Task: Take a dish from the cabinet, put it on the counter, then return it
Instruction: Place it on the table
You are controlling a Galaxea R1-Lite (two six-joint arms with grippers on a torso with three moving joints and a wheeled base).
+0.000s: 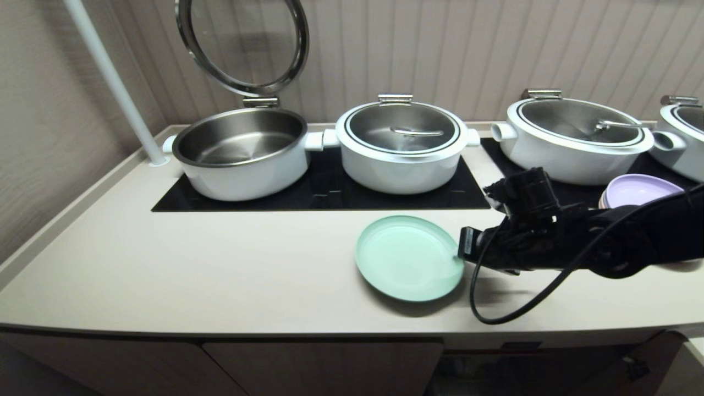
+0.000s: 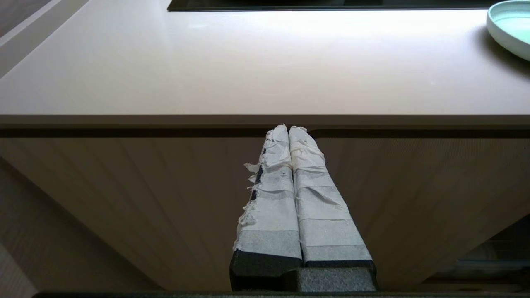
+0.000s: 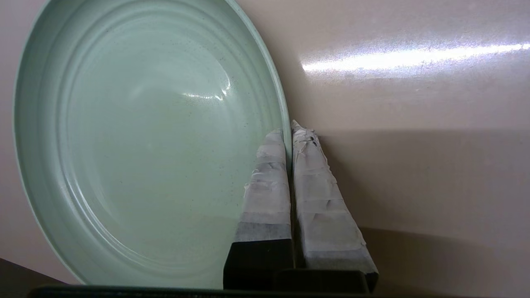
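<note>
On the table (image 1: 165,264), right of centre near the front edge, lies the dish (image 1: 408,257): round, shallow, pale mint-green, plain, with faint concentric rings inside and a low raised rim. It sits flat, face up; round, so no long axis to call. The right gripper (image 1: 460,253) reaches in from 3 o'clock and is clenched on the dish rim at the dish's 3 o'clock edge; in the right wrist view the rim (image 3: 285,124) sits pinched between the two tape-wrapped fingers (image 3: 269,182). The left gripper (image 2: 288,129) hangs below the table's front edge, facing a ribbed beige cabinet front (image 2: 124,198), fingers pressed together, holding nothing.

Table is smooth cream-beige, rounded front edge, with a glossy black cooktop panel (image 1: 330,192) inset at 12 o'clock of the dish. On the panel: an open white pot (image 1: 242,154) with its round lid (image 1: 242,44) tipped up, and a closed white pot (image 1: 402,144). Two more white pots (image 1: 572,137) at 2 o'clock, farthest one cut off. A lilac plate (image 1: 638,190) sits at 2 o'clock behind the right arm. White pole (image 1: 110,82) rises at far left. Ribbed beige wall (image 1: 495,49) behind.
</note>
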